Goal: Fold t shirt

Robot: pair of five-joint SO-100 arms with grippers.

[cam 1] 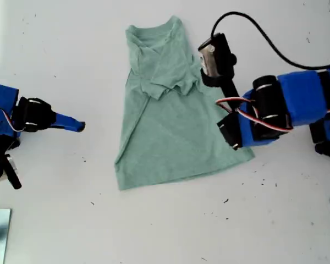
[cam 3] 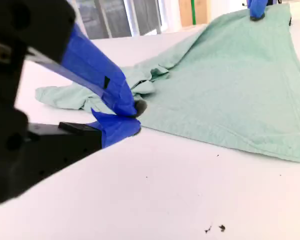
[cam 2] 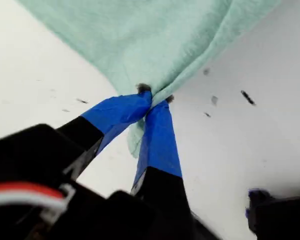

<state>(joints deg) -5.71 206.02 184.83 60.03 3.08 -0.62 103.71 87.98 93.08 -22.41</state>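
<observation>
T shirt (cam 1: 176, 132) lies mid-table (cam 1: 71, 55), neck away from camera, both sleeves folded inward. My first gripper (cam 2: 152, 102), at exterior view's right, pinches shirt's edge, tips pressed together. My second gripper (cam 3: 132, 117), exterior view's left, tips nearly closed on nothing, apart from shirt.

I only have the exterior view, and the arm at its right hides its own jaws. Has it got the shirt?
Observer: Yes. In the first wrist view, my first gripper is shut on a bunched edge of the t shirt.
Operator: And the arm at my view's left, is it holding any cloth?
Observer: No. The second wrist view shows my second gripper shut on nothing, over bare table, just short of the t shirt's near edge.
</observation>
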